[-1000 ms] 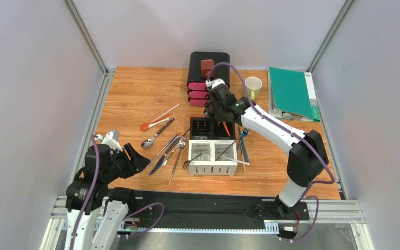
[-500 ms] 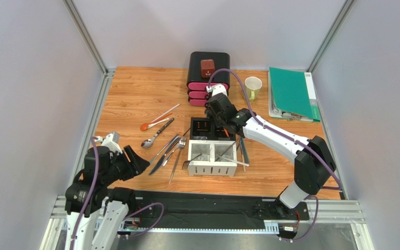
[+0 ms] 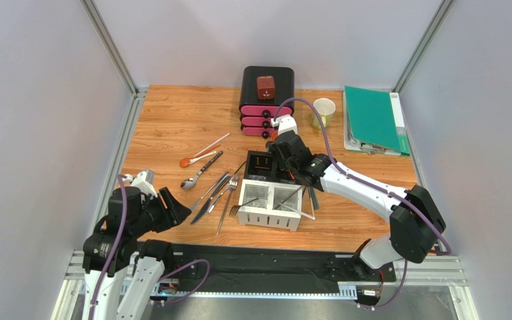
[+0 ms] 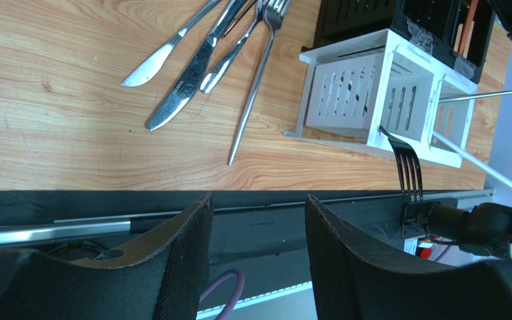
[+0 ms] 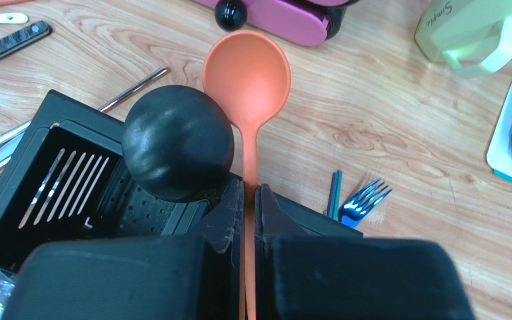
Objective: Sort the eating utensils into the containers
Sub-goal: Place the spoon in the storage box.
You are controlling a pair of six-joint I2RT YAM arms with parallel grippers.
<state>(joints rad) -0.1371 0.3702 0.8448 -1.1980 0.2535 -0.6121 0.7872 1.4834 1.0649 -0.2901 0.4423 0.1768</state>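
Note:
My right gripper (image 5: 248,195) is shut on the handle of an orange plastic spoon (image 5: 246,73), just above the caddy's black compartments (image 5: 45,193). The spoon's bowl points away over the wood. A black spoon's round bowl (image 5: 177,141) sticks up beside it from the black section. From above, the right gripper (image 3: 287,171) hangs over the caddy (image 3: 269,215). A fork (image 4: 409,170) and thin sticks poke out of the white compartments (image 4: 345,87). Knives (image 4: 185,80) and a fork (image 4: 255,87) lie loose left of the caddy. My left gripper (image 4: 255,200) is open and empty at the table's near left edge.
A dark-handled silver spoon (image 3: 188,182) and a small orange spoon (image 3: 188,161) lie at the left. A blue fork (image 5: 365,198) rests right of the caddy. The black-and-pink drawer box (image 3: 266,100), green mug (image 3: 323,109) and green folder (image 3: 372,120) stand at the back.
The right arm has come slightly nearer with the orange spoon, still over the caddy's black compartments. The caddy has turned slightly. The left arm has stayed still.

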